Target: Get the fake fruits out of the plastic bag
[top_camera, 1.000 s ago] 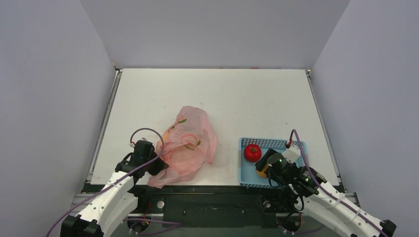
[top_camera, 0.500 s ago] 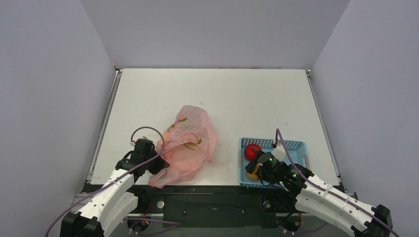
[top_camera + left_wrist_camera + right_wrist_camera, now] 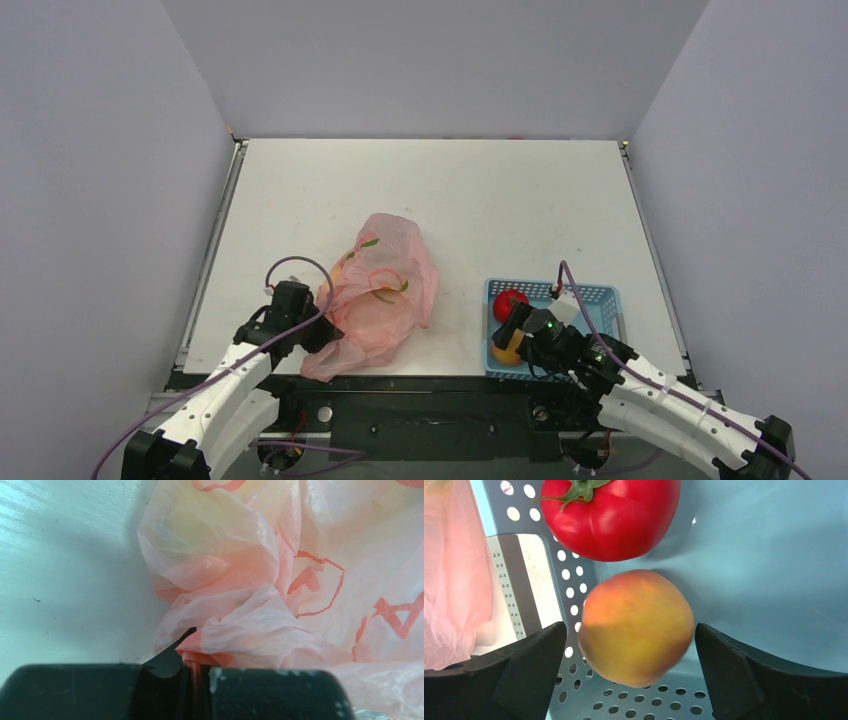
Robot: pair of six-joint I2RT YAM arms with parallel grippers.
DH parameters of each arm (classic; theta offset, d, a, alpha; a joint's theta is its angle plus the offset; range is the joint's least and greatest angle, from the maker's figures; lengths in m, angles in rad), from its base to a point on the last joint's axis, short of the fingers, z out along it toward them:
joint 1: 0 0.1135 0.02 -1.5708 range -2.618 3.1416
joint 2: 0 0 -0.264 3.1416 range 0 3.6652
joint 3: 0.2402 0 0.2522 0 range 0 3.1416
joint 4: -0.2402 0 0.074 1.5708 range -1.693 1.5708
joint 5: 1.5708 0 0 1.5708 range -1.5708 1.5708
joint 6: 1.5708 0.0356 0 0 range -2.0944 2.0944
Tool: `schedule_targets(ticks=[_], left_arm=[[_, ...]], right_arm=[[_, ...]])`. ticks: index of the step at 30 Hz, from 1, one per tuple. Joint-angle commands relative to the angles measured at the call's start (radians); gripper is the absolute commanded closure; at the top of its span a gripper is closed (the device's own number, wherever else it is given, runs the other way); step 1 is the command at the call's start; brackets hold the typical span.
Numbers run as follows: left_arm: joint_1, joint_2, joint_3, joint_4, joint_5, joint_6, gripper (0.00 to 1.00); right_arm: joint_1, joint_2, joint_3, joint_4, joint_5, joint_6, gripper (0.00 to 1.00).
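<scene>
Crinkly translucent pink plastic bag [image 3: 385, 290] with red and green prints lies slumped on the white tabletop [image 3: 450, 190], left of centre and towards the near edge. The left pincer [image 3: 318, 336] is at the bag's near left corner. In the left wrist view its fingers [image 3: 270, 690] are pressed together, with a bunched fold of the pink film [image 3: 280, 580] caught in the slit between them, so that the left pincer [image 3: 192, 675] is clamped on the bag. A pale yellow shape [image 3: 200, 525] shows dimly through the plastic higher up; which fruit it is cannot be told.

On the right, at the near edge, sits a blue perforated plastic basket [image 3: 602, 296], well apart from the bag. A round red plastic tomato [image 3: 510, 301] with a green stalk lies in its left part. Just on the near side of the tomato is an orange-pink plastic peach [image 3: 508, 352], close against the basket's left wall. The right pincer [image 3: 517, 332] reaches into the basket over these two.

From the right wrist, the right pincer [image 3: 630, 630] has its two dark fingers [image 3: 524, 672] spread apart, one on either side of the peach [image 3: 636, 627]. A strip of the holed basket wall [image 3: 569, 605] shows between the peach and the left finger. The tomato [image 3: 611, 515] lies just beyond the peach, and a stretch of the pink bag [image 3: 449, 580] shows past the basket wall.
</scene>
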Motion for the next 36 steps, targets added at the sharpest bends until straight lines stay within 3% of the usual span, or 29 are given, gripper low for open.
schedule_targets(ticks=[1, 13, 23, 27, 30, 36], left_arm=[[-0.006, -0.002, 0.052, 0.015, 0.010, 0.016, 1.00], [-0.006, -0.006, 0.055, 0.011, 0.011, 0.019, 1.00], [-0.006, -0.004, 0.063, 0.006, 0.016, 0.020, 1.00], [-0.006, -0.006, 0.072, 0.000, 0.018, 0.022, 1.00], [-0.007, -0.012, 0.075, -0.001, 0.018, 0.020, 1.00], [-0.010, -0.011, 0.081, -0.008, 0.023, 0.022, 1.00]], right_arm=[[0.004, -0.015, 0.060, -0.034, 0.058, -0.011, 0.03], [-0.001, -0.098, 0.219, -0.130, 0.198, -0.129, 0.00], [0.029, 0.087, 0.414, 0.037, 0.199, -0.417, 0.03], [0.205, 0.236, 0.514, 0.178, 0.218, -0.553, 0.04], [0.388, 0.433, 0.620, 0.249, 0.253, -0.642, 0.05], [0.591, 0.814, 0.911, 0.251, 0.341, -0.849, 0.17]])
